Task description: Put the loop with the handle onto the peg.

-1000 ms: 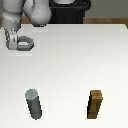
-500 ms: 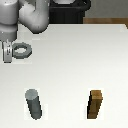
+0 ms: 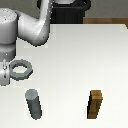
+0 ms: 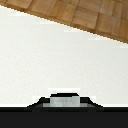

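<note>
The loop with the handle [image 3: 21, 69] is a small grey ring. It hangs above the white table [image 3: 75, 60] at the exterior view's left. My gripper [image 3: 5, 70] is shut on its handle side, with the ring sticking out toward the exterior view's right. The peg [image 3: 34, 104] stands upright on the table, nearer the front edge than the ring and slightly right of it, apart from it. In the wrist view a grey piece [image 4: 65, 100] sits against a dark band; I cannot tell what it is.
A brown wooden block [image 3: 95, 105] stands upright on the table, to the exterior view's right of the peg. The arm's base and a dark body [image 3: 70, 11] are at the back. Wooden floor [image 4: 85, 12] lies beyond the table edge.
The arm has carried the ring toward the front of the table, closer to the peg. The peg and the block have not moved.
</note>
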